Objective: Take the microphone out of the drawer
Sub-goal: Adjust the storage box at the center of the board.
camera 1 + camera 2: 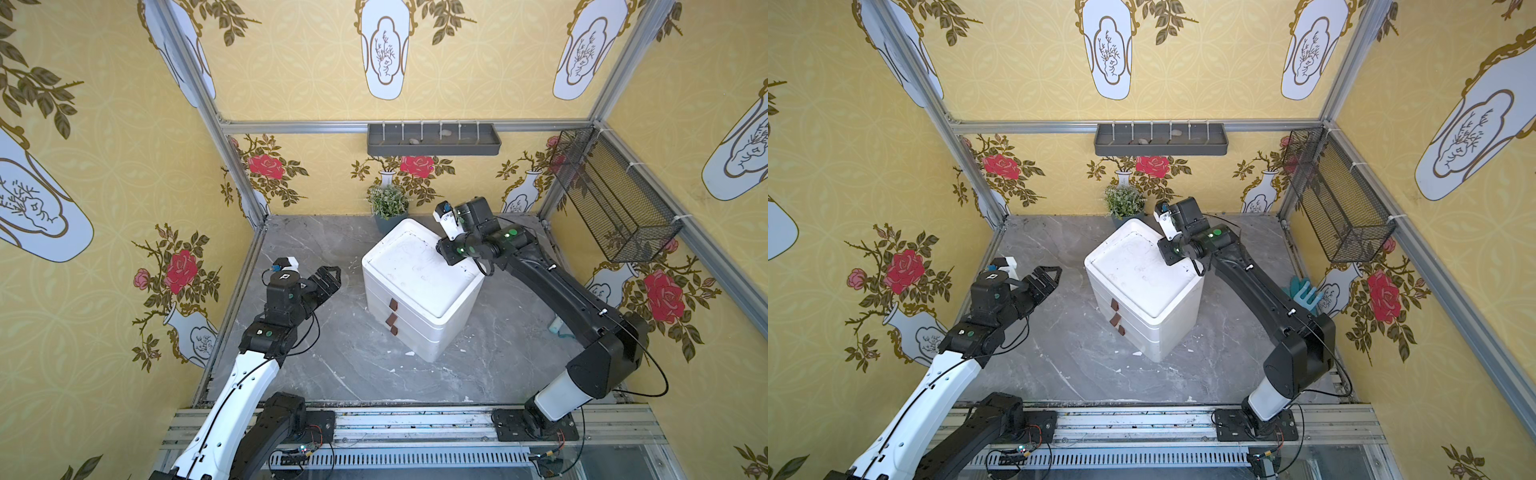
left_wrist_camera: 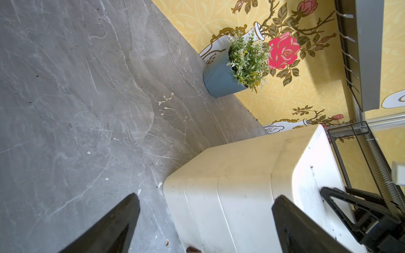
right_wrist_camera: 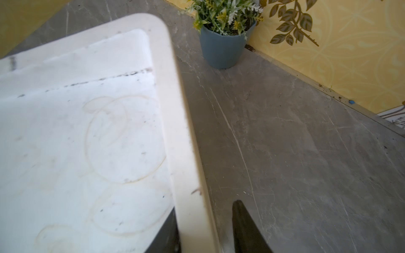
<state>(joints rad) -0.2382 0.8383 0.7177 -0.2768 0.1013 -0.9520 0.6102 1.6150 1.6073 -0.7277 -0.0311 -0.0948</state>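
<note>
Grey marble-look tabletop (image 1: 332,365) inside the yellow rose-wallpaper booth, with the white drawer unit (image 1: 419,274) sitting at an angle in the middle. All three drawers look closed, so the microphone isn't visible anywhere. My guess is it's in one of them, but I can't tell which.

My right gripper (image 1: 444,251) is open around the unit's top rim on the back right edge, one finger on top and one outside. My left gripper (image 1: 332,282) hangs wide open off to the side, pointed at the unit but well apart from it.

What worries me:
- The rim is smooth and rounded. If the pinch slips while I tug a pull tab (image 1: 392,319), the whole box could slide or tip instead of the drawer opening.
- If I hold one edge only, a pull at the front could swing the unit around that spot.
- The tabs are small and close together, so grabbing the wrong one is easy.
- The potted plant (image 1: 388,203) stands just behind, so a shove backward could knock it.
</note>
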